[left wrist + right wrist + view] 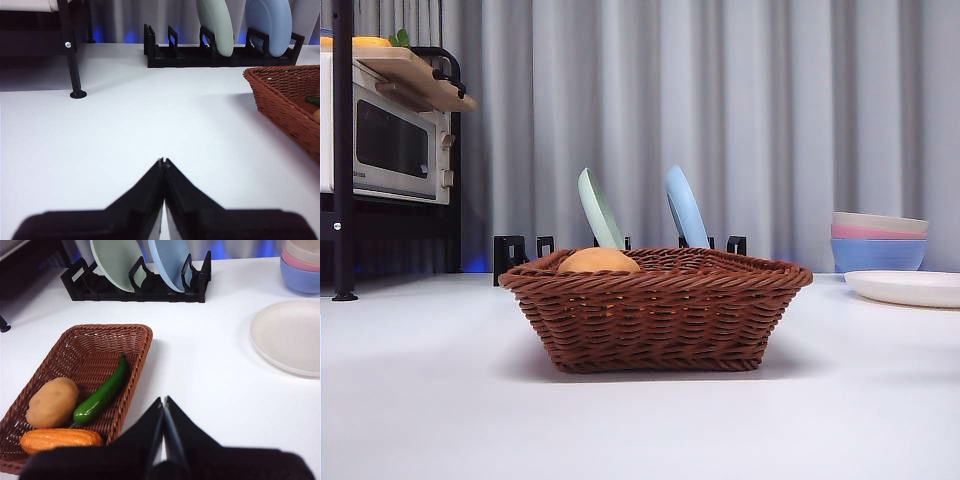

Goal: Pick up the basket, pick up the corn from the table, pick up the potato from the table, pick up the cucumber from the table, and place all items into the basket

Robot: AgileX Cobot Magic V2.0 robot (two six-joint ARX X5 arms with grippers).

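Your basket sits mid-table w/ all three veg inside: potato, cucumber, corn; job looks done. If you lift it, I'd judge the wicker light, stiff-ish, grippy; take it by the braided rim, since the load sits toward one end and may tip it. Right gripper is high above the table, back from the basket, jaws pressed together, holding nothing; left gripper likewise clenched and empty, over bare table.

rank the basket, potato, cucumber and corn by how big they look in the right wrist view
Largest to smallest:
1. basket, clearly the biggest
2. corn and potato, too close to call: the corn is longer, the potato thicker, and the corn is nearer the camera
3. cucumber, long but slim
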